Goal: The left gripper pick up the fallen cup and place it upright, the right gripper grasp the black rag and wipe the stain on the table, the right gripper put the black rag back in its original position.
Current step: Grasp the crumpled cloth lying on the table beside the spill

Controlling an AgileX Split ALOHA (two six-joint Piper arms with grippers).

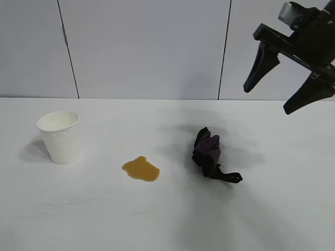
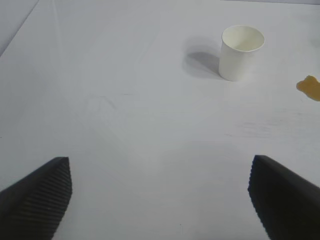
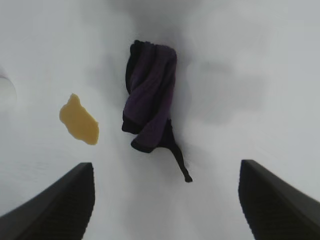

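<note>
The right hand (image 1: 287, 88) is seen at the upper right of the exterior frame, its fingers spread and empty, raised above the black rag (image 1: 209, 153) lying right of centre on the tabletop (image 1: 167, 219). The stain (image 1: 141, 169) is found just left of the rag. The cup (image 1: 59, 136) stands upright at the left, its inside showing only white; the left hand (image 2: 160, 200) is held wide open, well apart from it.

Bare table (image 1: 261, 209) surrounds the rag (image 1: 208, 151) at centre right, leaving it open from above and every side. The stain (image 1: 141, 169) lies apart at its left, and the cup (image 1: 59, 137) stands well off at far left.
</note>
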